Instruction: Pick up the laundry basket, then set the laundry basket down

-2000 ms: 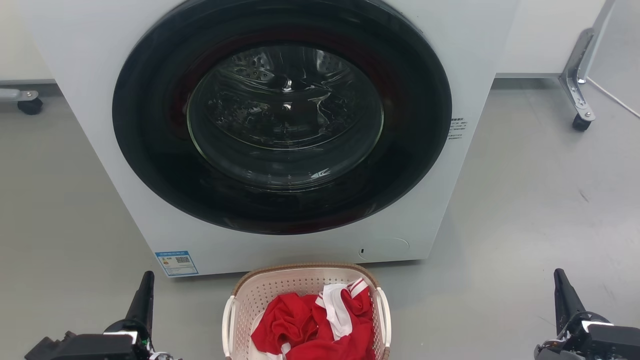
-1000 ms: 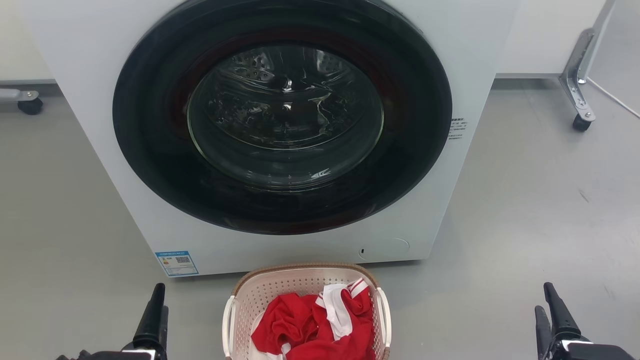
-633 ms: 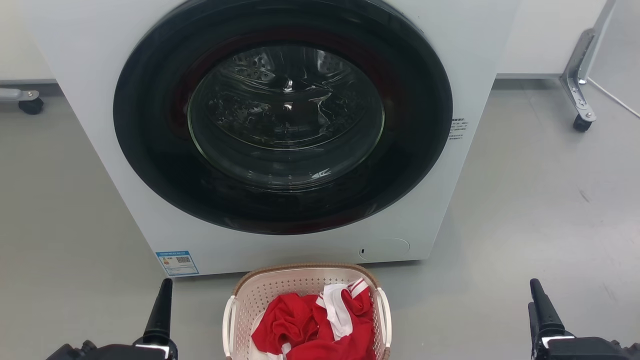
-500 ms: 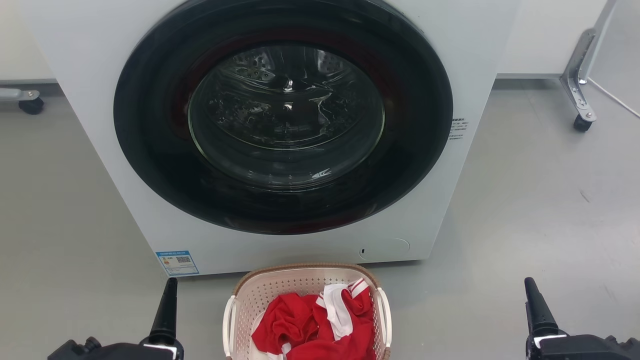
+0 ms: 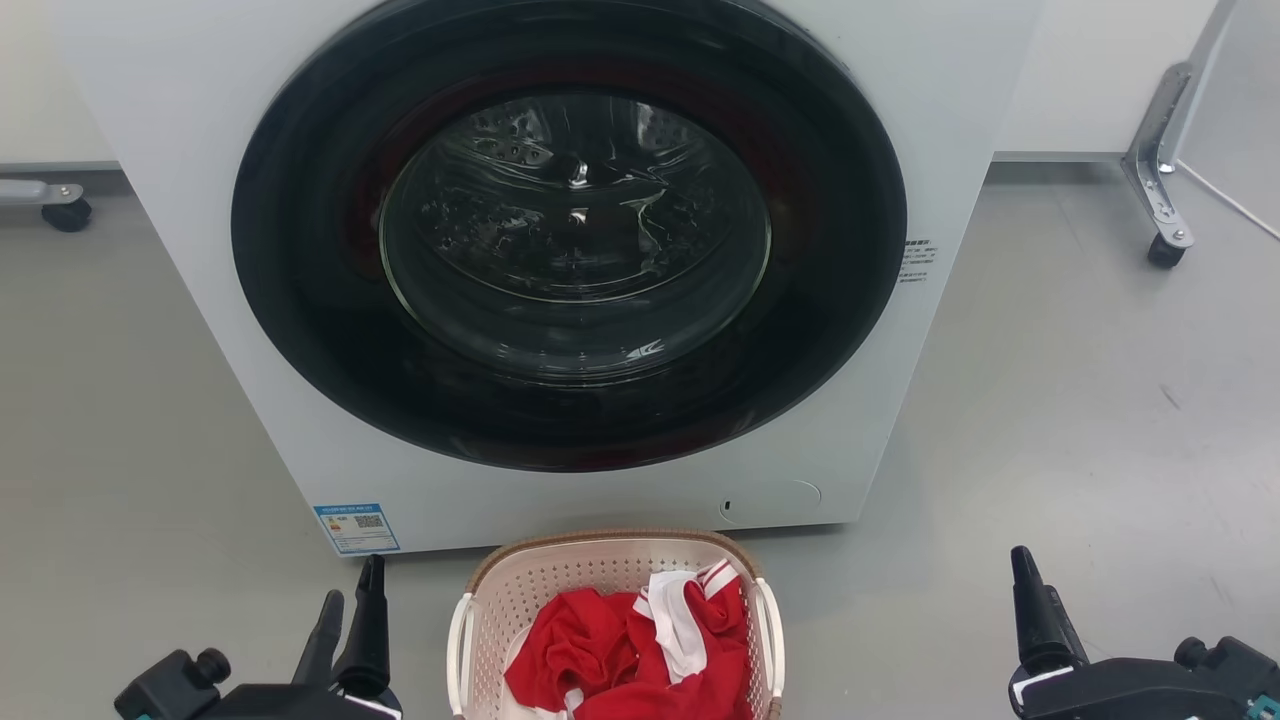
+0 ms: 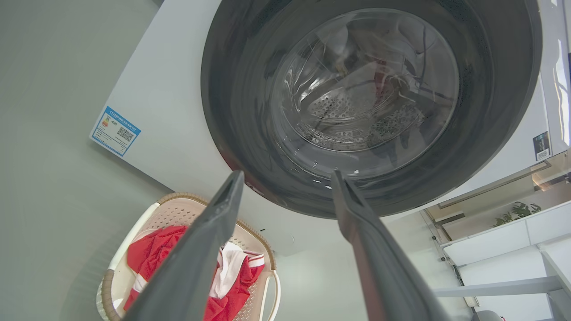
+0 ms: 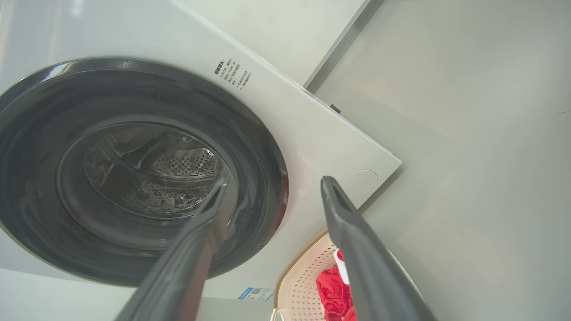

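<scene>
The laundry basket [image 5: 520,585], cream-white perforated plastic with a brown woven rim and white loop side handles, stands on the grey floor right in front of the washing machine [image 5: 180,200]. Red and white clothes [image 5: 620,650] lie in it. My left gripper [image 5: 350,588] is open, to the left of the basket and apart from its left handle. My right gripper [image 5: 1022,570] is farther out on the right, also open and empty. In the left wrist view the left gripper [image 6: 287,174] points at the machine door with the basket [image 6: 178,211] below left. In the right wrist view the right gripper [image 7: 275,181] has the basket [image 7: 303,276] at the bottom.
The washing machine's round dark door [image 5: 575,230] is shut and rises close behind the basket. A metal leg on a caster [image 5: 1160,200] stands at the far right, and another caster [image 5: 62,212] at the far left. Grey floor [image 5: 1050,400] spreads on both sides.
Both grippers have moved inward toward the basket, the left one closer. The left gripper has turned, so both of its fingers now show. The basket has not moved.
</scene>
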You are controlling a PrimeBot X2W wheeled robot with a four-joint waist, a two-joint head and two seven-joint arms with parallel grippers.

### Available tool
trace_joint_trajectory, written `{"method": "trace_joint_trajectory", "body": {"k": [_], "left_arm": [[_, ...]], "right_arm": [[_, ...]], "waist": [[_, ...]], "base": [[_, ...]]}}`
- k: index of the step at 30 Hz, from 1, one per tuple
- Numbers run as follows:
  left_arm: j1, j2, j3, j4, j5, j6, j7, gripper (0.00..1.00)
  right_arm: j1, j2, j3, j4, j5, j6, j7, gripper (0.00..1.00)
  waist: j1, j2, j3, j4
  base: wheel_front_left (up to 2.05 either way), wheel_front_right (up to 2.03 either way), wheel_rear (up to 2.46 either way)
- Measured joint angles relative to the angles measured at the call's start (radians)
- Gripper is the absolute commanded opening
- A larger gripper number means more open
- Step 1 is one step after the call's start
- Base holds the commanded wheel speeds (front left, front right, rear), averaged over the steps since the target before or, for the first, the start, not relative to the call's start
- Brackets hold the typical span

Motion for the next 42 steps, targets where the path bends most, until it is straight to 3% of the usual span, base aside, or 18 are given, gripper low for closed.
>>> {"method": "trace_joint_trajectory", "body": {"k": [28, 42], "left_arm": [[0.047, 0.021, -0.091, -0.069, 0.49, 0.072, -0.108, 1.0], [0.063, 0.024, -0.122, -0.096, 0.684, 0.107, -0.158, 1.0]], "right_arm": [[0.029, -0.007, 0.104, -0.053, -0.44, -0.074, -0.108, 1.0], [0.037, -0.007, 0.141, -0.077, -0.622, -0.105, -0.156, 1.0]], "waist": [[0.0, 0.0, -0.007, 0.005], [0.0, 0.0, -0.008, 0.006]], "base": [[0.0, 0.0, 0.0], [0.0, 0.0, 0.0]]}}
